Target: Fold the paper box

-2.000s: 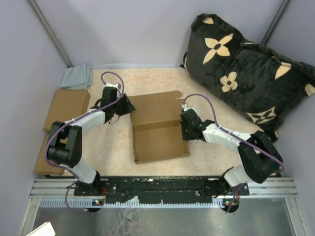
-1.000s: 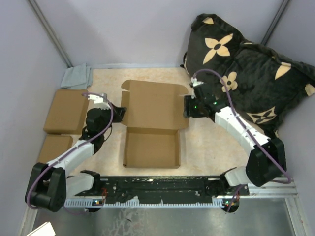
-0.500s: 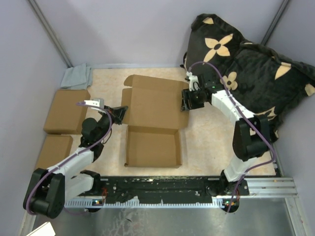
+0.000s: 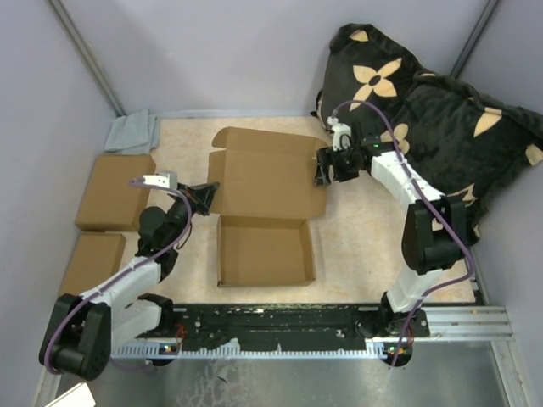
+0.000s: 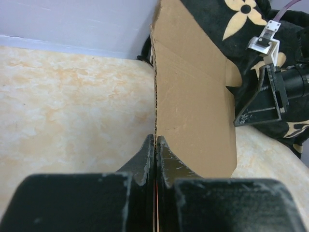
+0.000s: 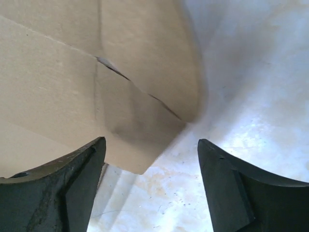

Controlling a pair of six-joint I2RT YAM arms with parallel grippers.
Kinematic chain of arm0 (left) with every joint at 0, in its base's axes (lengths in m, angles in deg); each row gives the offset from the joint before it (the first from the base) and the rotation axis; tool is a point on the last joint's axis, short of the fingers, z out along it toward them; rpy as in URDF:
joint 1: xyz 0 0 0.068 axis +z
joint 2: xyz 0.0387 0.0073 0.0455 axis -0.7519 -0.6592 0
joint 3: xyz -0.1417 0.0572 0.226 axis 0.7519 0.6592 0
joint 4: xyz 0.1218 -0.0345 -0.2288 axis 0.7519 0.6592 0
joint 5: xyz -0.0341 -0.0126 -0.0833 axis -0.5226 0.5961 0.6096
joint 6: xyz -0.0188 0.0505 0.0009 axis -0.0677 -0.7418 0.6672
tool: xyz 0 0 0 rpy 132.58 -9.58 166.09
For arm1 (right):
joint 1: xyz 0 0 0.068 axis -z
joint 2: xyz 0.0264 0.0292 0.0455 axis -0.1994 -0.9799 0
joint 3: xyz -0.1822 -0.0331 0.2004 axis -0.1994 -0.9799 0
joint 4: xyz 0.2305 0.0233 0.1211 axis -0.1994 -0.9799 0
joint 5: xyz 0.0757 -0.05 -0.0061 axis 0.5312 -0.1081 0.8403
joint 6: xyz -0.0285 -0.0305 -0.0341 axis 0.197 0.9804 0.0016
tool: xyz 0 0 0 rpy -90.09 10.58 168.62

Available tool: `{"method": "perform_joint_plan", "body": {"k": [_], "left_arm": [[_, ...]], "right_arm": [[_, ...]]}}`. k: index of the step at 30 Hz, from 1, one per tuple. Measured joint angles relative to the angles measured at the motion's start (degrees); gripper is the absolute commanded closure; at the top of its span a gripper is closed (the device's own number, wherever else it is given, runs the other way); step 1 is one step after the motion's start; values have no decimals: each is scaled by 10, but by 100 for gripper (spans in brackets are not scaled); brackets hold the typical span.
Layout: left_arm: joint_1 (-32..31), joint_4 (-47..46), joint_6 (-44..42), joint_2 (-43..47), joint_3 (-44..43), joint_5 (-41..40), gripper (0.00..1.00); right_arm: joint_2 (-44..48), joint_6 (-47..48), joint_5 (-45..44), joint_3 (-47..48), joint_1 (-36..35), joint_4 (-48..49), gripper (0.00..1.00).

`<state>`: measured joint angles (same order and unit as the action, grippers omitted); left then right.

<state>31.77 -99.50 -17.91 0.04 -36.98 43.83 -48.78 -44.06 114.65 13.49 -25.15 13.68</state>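
Brown paper box [image 4: 267,182] — left fingers [image 5: 144,162] pinch its lid; right fingers [image 6: 72,186] spread, empty.

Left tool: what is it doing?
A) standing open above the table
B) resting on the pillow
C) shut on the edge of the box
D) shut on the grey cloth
C: in the left wrist view the left tool is pinched shut on the thin edge of the box.
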Motion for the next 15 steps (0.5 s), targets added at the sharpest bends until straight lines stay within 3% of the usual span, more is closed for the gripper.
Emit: {"method": "perform_joint_plan", "body": {"k": [8, 15], "left_arm": [[0, -17, 0, -3, 7, 2, 100], [0, -20, 0, -4, 7, 3, 100]], "right_arm": [[-2, -1, 87, 0, 69, 57, 26], [-8, -2, 195, -2, 67, 91, 35]]}}
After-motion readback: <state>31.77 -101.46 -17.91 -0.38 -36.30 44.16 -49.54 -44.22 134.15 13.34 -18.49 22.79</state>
